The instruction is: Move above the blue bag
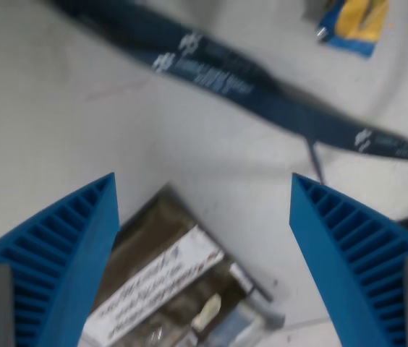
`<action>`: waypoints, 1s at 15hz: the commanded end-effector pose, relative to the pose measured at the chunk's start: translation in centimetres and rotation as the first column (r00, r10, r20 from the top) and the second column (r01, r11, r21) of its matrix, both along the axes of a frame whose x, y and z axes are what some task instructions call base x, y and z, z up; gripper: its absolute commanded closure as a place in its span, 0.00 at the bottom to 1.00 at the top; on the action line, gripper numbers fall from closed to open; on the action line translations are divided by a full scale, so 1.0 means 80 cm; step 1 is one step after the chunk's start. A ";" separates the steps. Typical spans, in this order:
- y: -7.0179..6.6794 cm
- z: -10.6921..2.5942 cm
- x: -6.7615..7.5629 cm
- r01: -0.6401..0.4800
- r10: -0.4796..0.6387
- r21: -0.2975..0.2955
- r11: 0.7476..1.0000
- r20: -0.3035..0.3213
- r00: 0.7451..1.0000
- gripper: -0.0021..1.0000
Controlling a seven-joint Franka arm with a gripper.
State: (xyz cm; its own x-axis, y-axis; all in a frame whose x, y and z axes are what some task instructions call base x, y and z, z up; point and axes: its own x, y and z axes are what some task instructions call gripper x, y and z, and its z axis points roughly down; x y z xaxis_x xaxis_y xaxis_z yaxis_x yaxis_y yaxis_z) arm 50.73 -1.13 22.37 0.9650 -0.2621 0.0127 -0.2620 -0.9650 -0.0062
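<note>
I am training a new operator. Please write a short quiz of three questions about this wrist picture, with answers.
1. True or false: the gripper is shut on the clear packet.
2. Where does the blue bag lie? A) between the fingers B) at the upper right of the wrist view C) at the lower left of the wrist view
3. Fill in: across the table, between the bag and the packet, runs a dark blue ____ with white print.

Key
1. False: the fingers stand wide apart, and the packet lies below them.
2. B
3. lanyard (strap)
</note>
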 end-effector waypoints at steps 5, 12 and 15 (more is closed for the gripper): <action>-0.046 -0.025 0.031 0.251 -0.251 -0.035 0.967 -0.002 0.968 0.00; -0.094 -0.055 0.053 0.335 -0.335 -0.013 0.942 -0.002 0.942 0.00; -0.112 -0.066 0.064 0.355 -0.355 -0.002 0.935 -0.001 0.935 0.00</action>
State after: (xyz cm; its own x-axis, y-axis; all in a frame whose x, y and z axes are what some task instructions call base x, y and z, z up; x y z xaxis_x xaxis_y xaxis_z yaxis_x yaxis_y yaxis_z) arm 54.94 -9.81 17.29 0.8826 -0.4690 0.0328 -0.4695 -0.8829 0.0089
